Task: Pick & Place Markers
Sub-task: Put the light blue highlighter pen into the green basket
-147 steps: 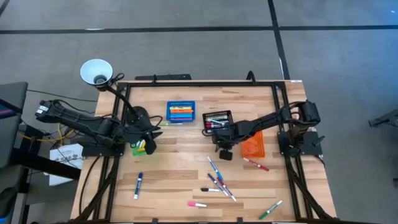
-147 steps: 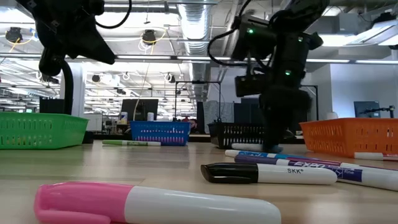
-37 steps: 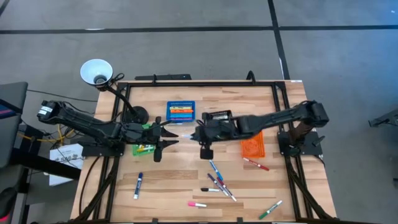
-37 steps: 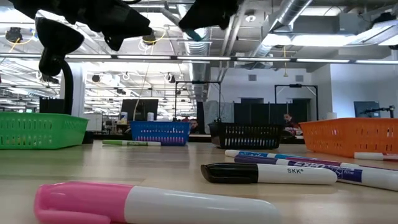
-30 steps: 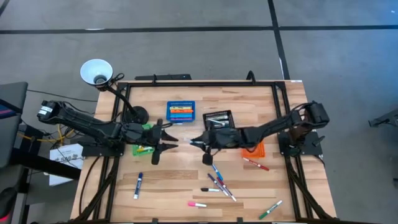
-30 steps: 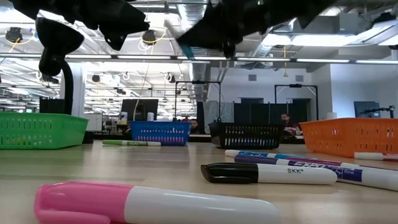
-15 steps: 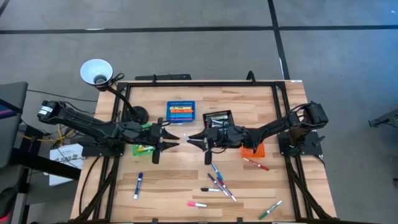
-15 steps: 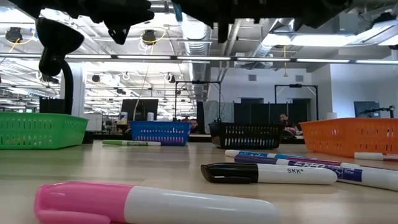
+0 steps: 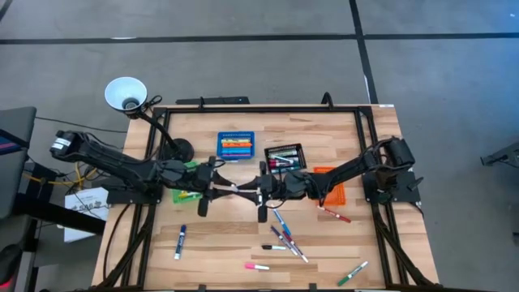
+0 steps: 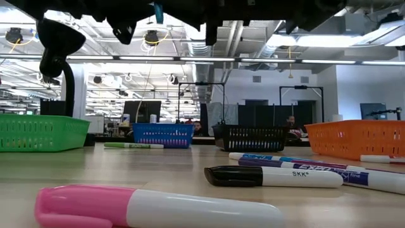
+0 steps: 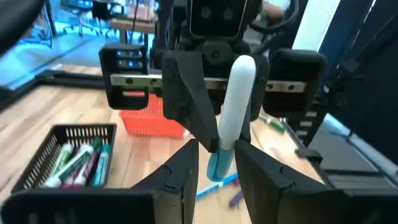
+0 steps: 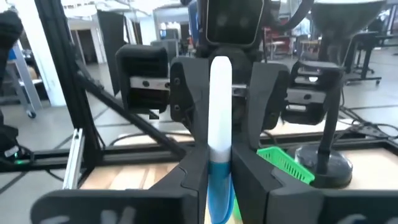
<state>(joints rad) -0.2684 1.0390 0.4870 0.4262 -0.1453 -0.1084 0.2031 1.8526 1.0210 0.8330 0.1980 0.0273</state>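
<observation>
Here, a blue-capped marker (image 9: 237,188) hangs above the counter (image 9: 243,235), long axis upright and running across the line from one arm toward the other. The right pincer (image 9: 258,192) pinches its blue cap end; the left pincer (image 9: 217,187) stands part-spread around the lower, blue end, fingers (image 11: 255,177) flanking it, grip not evident. Judged a mid-air handover. Behind sit the blue bin (image 9: 235,147) and black bin (image 9: 284,156).

Two dark jointed arms, black cables
</observation>
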